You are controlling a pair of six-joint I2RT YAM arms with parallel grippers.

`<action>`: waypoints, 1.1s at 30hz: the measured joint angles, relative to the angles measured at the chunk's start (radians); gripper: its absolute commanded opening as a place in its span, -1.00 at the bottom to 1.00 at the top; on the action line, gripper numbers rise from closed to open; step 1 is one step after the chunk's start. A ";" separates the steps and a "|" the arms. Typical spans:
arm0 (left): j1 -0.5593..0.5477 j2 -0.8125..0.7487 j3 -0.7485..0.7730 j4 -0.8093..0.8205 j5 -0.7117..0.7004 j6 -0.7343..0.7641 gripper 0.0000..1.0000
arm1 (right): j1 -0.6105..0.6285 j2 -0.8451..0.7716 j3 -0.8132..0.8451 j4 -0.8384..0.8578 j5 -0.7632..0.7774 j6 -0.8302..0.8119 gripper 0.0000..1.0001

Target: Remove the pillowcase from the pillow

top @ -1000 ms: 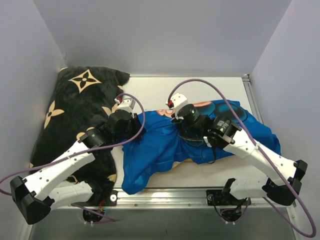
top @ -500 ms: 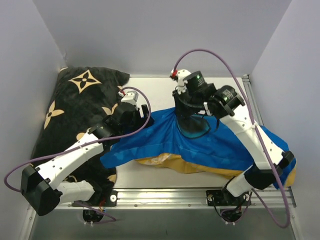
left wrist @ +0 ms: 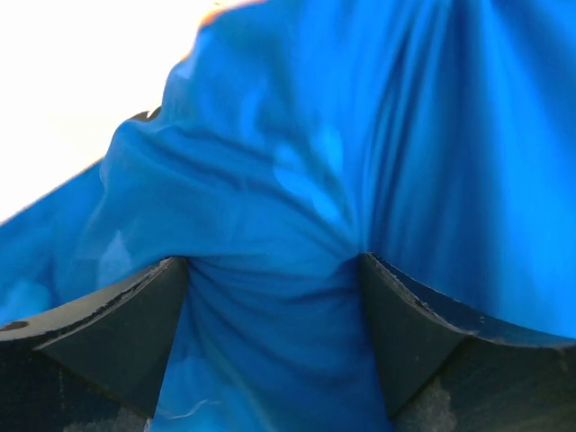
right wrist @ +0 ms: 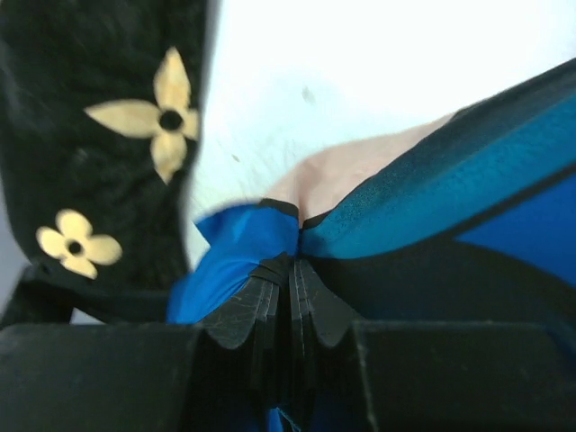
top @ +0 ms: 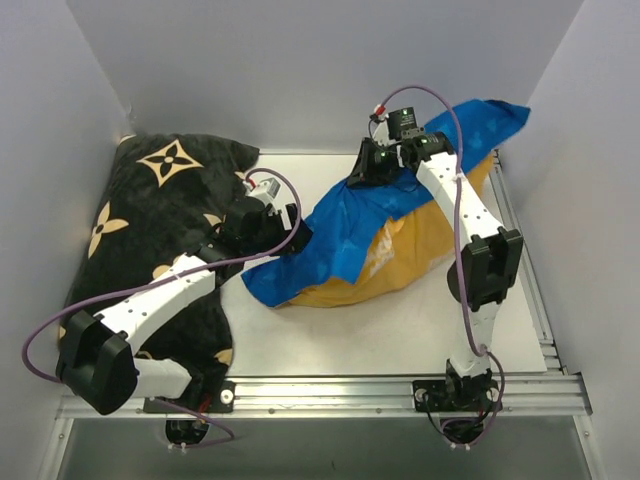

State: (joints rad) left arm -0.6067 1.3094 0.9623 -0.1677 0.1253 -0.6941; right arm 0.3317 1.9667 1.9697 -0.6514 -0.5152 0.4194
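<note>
The cushion lies along the table's nine o'clock side. The pillowcase drapes from the table's centre toward one o'clock, its far end raised above the rear corner. The left gripper sits at the pillowcase's nine o'clock edge, beside the cushion. The right gripper is at its twelve o'clock edge.

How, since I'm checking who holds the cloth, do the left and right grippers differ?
The left gripper has its jaws wide apart, with the blue pillowcase between them; the right gripper is pinched shut on a pillowcase fold. The left gripper sits beside the black cushion; the right gripper is raised toward the back wall. Both meet blue fabric.
</note>
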 measured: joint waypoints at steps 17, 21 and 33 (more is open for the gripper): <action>-0.122 -0.368 0.023 -0.225 -0.336 0.045 0.95 | -0.063 0.325 0.232 0.382 -0.055 0.243 -1.00; -0.181 -0.324 0.052 -0.229 -0.444 0.075 0.95 | -0.056 0.335 0.232 0.413 -0.040 0.266 -0.94; -0.114 0.168 0.227 -0.222 -0.501 0.124 0.54 | -0.015 0.346 0.223 0.449 0.042 0.269 -0.41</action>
State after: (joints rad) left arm -0.7204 1.4773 1.1896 -0.3901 -0.3756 -0.5705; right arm 0.3168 2.3131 2.1925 -0.2028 -0.4732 0.6880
